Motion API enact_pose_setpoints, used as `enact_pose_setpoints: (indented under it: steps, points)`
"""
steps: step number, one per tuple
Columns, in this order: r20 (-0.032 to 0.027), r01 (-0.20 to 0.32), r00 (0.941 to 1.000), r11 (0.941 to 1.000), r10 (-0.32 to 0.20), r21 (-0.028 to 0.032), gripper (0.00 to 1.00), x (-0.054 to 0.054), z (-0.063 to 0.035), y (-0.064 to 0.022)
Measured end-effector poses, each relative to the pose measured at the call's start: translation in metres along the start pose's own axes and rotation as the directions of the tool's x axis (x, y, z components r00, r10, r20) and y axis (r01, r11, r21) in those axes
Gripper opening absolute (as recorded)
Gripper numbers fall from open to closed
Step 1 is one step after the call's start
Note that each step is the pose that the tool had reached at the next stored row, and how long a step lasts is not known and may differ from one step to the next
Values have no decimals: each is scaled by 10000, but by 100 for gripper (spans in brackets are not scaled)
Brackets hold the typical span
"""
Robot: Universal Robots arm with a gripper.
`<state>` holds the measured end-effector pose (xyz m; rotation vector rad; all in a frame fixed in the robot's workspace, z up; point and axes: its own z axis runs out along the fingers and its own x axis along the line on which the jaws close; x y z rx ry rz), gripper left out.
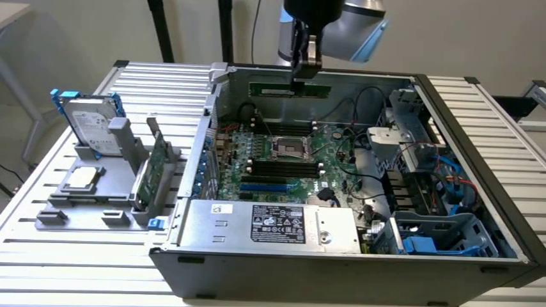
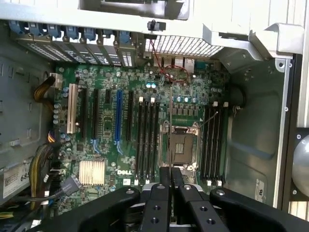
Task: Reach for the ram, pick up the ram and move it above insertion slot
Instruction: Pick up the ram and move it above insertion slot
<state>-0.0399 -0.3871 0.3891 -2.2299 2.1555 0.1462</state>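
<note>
The ram (image 1: 273,89) is a long thin green stick. It hangs level in the air over the motherboard in the open computer case (image 1: 341,259). My gripper (image 1: 300,78) comes down from above and is shut on the ram's middle. In the wrist view the black fingers (image 2: 163,181) stand pressed close together, looking straight down on the motherboard (image 2: 106,140). The black memory slots (image 2: 147,140) lie below, on both sides of the processor socket (image 2: 179,145). In the exterior view those slots (image 1: 277,168) sit lower than the held ram.
On the exterior view's left a grey fixture (image 1: 85,198) holds a silver hard drive (image 1: 89,121), a green card with a bracket (image 1: 152,169) and a small square chip (image 1: 81,178). Inside the case are a power supply (image 1: 265,224), cables (image 1: 367,185) and a blue-clipped drive cage (image 1: 444,233).
</note>
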Motion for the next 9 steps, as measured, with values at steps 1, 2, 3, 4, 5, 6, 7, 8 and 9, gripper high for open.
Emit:
enact_pose_setpoints:
  steps: [1,2,3,4,5,6,7,8,9]
  points:
    - [-1,-24,10000,10000,24,1,13,-3,0,-13]
    - [-1,-31,10000,10000,31,2,13,-3,-1,-16]
    - [0,-32,10000,10000,32,2,13,-3,-1,-16]
    - [0,-33,10000,10000,33,4,13,-3,0,-16]
    - [0,-33,10000,10000,33,3,13,-3,0,-16]
    - [1,-32,10000,10000,32,3,13,-3,0,-16]
    - [1,-32,10000,10000,32,3,13,-3,0,-16]
    - [0,-32,10000,10000,32,3,13,-3,0,-17]
    - [1,-32,10000,10000,32,3,13,-3,0,-17]
